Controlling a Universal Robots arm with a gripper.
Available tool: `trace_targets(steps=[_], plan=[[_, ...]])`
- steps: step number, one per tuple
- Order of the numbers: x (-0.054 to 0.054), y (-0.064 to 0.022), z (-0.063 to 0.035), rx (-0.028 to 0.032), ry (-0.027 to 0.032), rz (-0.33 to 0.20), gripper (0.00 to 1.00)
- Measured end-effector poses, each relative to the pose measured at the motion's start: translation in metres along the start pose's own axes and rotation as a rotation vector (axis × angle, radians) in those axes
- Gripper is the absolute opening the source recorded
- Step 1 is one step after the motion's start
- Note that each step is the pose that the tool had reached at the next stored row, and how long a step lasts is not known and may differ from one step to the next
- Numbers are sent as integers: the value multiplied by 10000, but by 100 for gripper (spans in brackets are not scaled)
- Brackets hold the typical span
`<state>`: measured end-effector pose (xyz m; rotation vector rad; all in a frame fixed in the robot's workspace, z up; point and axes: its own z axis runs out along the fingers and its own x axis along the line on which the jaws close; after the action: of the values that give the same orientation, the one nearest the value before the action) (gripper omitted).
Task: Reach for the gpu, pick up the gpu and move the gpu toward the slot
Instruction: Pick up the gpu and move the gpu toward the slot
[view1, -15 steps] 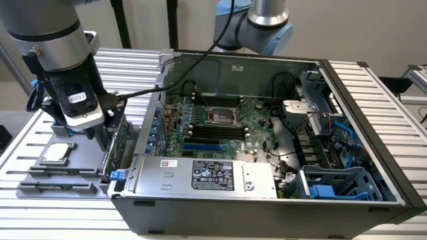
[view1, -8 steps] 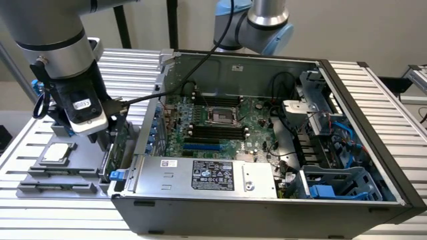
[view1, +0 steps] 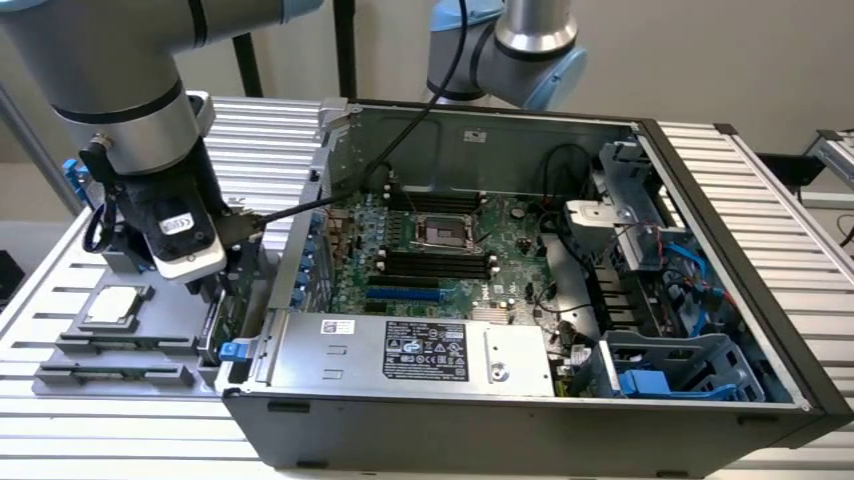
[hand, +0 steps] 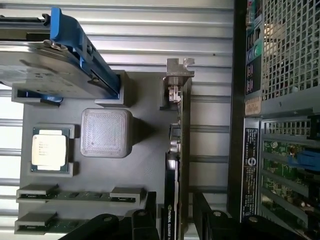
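The gripper (hand: 175, 212) hangs right over the gpu (hand: 181, 135), its dark fingers (hand: 145, 220) spread, one on each side of the card's edge. A sliver of gap shows on both sides, nothing pinched. The gpu stands edge-on in the grey holder tray (hand: 145, 170), its silver bracket (hand: 179, 70) at the end away from the fingers, just beside the open computer case (view1: 561, 300). Sharing that tray are the cpu chip (hand: 49, 152) and the hard drive (hand: 45, 65), both well apart from the fingers.
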<state>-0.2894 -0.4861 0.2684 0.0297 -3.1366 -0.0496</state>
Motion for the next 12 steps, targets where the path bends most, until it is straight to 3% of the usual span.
trace_targets(steps=[8,12], plan=[[-2,89,149,2,-3,120,42],[0,110,215,60,-7,248,42]])
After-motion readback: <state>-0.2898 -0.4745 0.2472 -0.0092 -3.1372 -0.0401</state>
